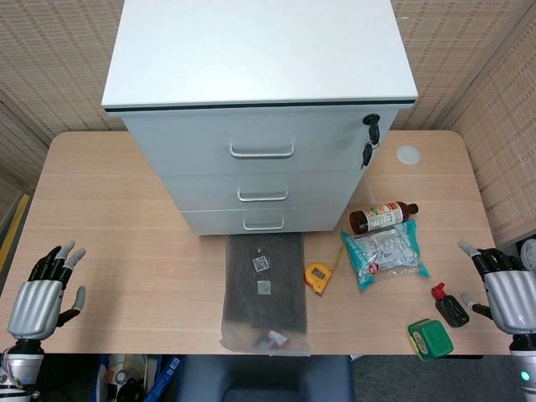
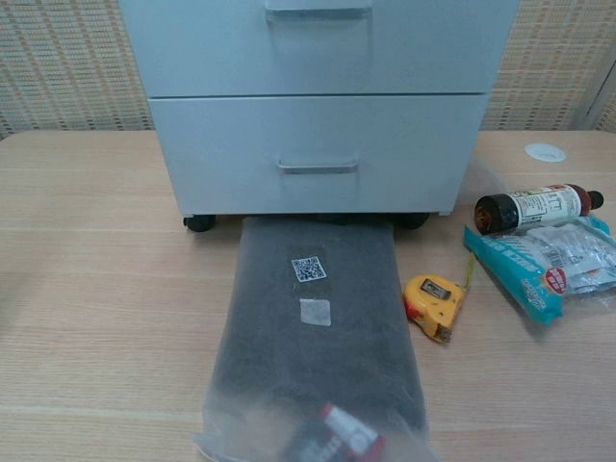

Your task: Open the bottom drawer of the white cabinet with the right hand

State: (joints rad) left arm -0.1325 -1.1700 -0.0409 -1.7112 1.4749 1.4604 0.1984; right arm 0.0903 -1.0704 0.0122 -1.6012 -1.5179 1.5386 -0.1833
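Grey right robot hand (image 1: 507, 295) fingers spread, holding nothing, well apart from white cabinet (image 1: 260, 117), bottom drawer (image 2: 315, 154) closed

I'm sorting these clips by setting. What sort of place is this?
Probably an office or lab test room: a white cabinet of drawers stands on a wooden table with a tape measure, before woven-textured walls.

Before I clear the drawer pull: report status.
Both robot hands open, left, right, at table's near edge. Bottom drawer shut, handle untouched. Grey bag lies right in front of it.
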